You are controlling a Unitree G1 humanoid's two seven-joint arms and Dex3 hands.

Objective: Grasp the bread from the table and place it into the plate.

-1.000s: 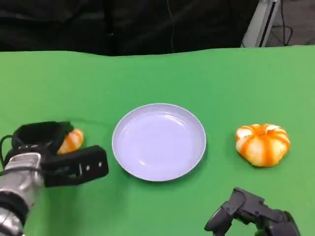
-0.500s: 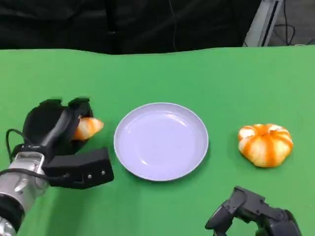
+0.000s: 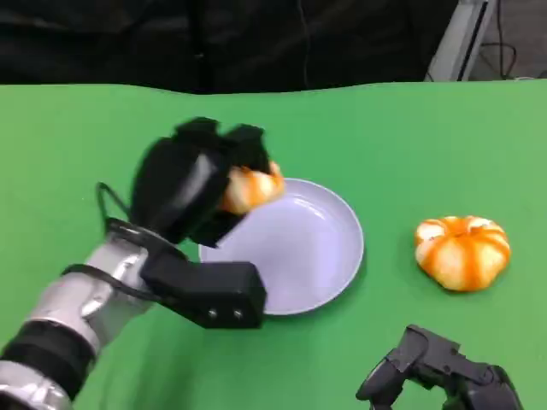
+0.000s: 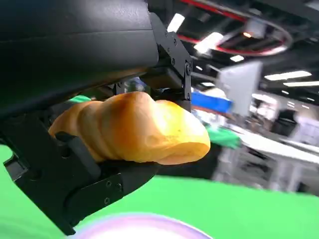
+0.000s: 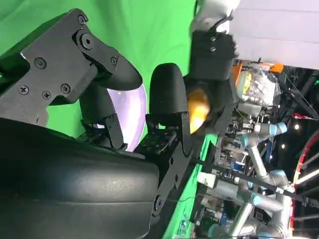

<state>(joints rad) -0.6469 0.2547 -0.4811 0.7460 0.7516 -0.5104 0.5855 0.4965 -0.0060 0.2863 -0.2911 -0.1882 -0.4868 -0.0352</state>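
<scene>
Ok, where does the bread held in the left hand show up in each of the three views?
Head view: the bread sits in the left hand, above the plate's left rim.
Left wrist view: the bread is mid-frame between black fingers, the plate's rim beneath it.
Right wrist view: the bread is a small orange spot mid-frame, beyond the right hand's fingers.
Shared landmark: the lilac plate.

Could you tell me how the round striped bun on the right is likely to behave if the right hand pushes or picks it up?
The striped bun looks domed with a broad base on the green table, so it would probably slide rather than roll. As bread, it is likely light and soft, and may dent under a firm squeeze. The right hand rests nearby with nothing in it.
</scene>
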